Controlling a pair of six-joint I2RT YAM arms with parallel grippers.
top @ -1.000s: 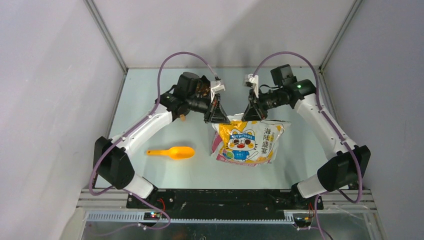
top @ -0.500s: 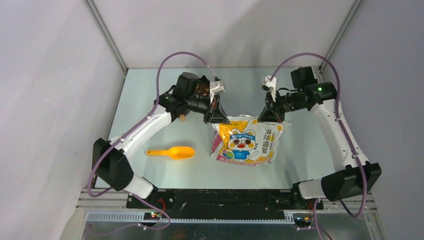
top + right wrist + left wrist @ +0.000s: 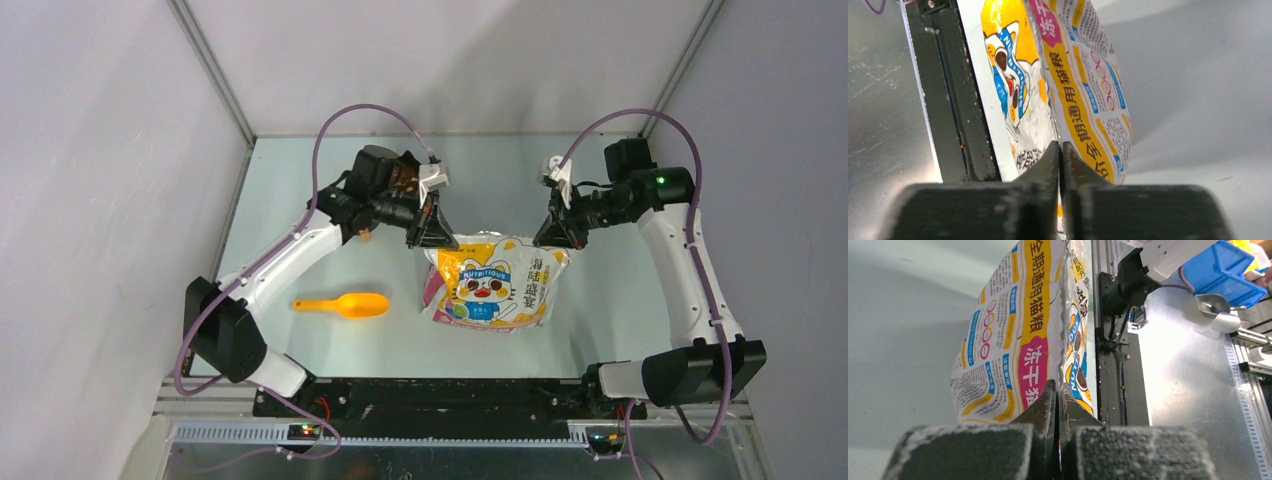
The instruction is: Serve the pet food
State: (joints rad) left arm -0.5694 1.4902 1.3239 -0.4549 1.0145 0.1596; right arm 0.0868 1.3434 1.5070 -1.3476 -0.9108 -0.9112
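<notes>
One glossy crinkled cartoon-cat bag (image 3: pixel 492 285) (yellow, white, pink), one smooth orange plastic scoop (image 3: pixel 345 304) and one dark pot. Two grippers, the left gripper (image 3: pixel 432 239) and the right gripper (image 3: pixel 556 241), each pinch a bag corner.

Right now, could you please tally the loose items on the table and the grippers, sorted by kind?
Bags: 1, the printed bag
Scoops: 1, the orange scoop
Pots: 1, the dark pot under the left arm
Grippers: 2, the left gripper and the right gripper, each shut on the bag's far edge
Total: 5
</notes>
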